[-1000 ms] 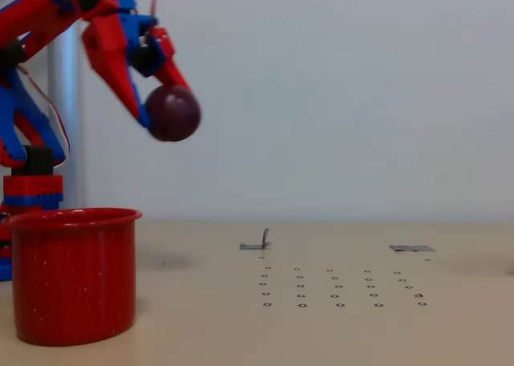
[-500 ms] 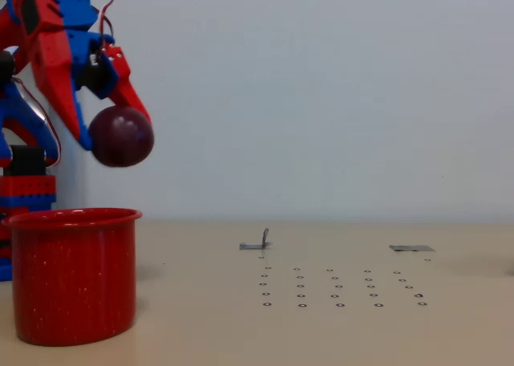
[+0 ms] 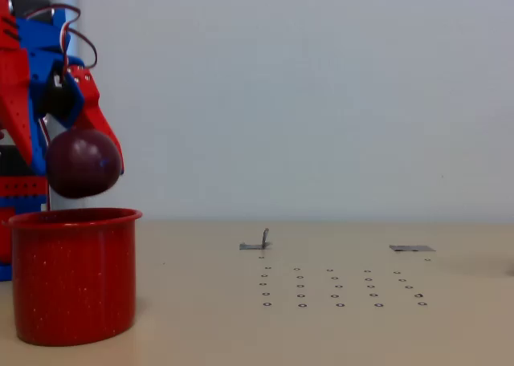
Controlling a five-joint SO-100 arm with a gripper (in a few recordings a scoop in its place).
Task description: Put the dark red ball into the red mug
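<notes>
End effector (image 3: 76,169) of your red-and-blue arm, seen in the fixed view at the upper left, pointing downward with its two fingers spread just wide enough to take the dark red ball (image 3: 83,164) between them. You see it grasping that ball: a red finger (image 3: 100,129) runs down the ball's right side, and the other finger stands along its left side, so the maroon sphere is clamped and hangs clear of the tabletop (image 3: 321,334). Your ball sits directly above the red mug (image 3: 73,276), its underside just over the rolled rim and apart from it. You find the mug upright at the lower left, resting on the beige tabletop, its mouth open upward. Farther right on the tabletop lie rows of small dark screw holes (image 3: 337,287) and two small grey metal pieces (image 3: 255,242), well apart from the mug.
</notes>
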